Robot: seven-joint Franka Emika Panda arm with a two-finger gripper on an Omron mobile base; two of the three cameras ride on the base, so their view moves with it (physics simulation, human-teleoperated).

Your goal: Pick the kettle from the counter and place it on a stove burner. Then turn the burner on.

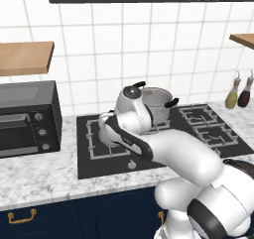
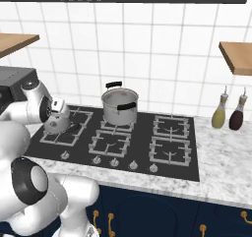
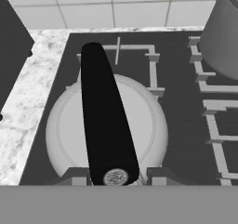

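On the far left a black toaster oven (image 1: 27,118) sits on the counter (image 1: 44,178), which is speckled white stone with dark blue doors and gold handles below. Next to it is the black stove top.

The kettle (image 2: 55,123) is at the left end of the stove, over the big square grate of the stove burner (image 2: 64,133). It is small, round and pale grey. From the hand view, the kettle (image 3: 107,130) is right under the hand, and its black handle (image 3: 106,116) runs up the middle. The two dark finger tips of the gripper (image 3: 115,175) are open around the near end of that handle, one on each side. The kettle rests on the grate.

A steel pot (image 2: 119,105) with black side handles stands on the next burner to the right, toward the back. More grates come after it, and a row of round knobs (image 2: 114,162) runs along the front edge of the stove.

On the far right two bottles (image 2: 228,113), one yellow-green and one dark, stand on the counter by the tiled wall.
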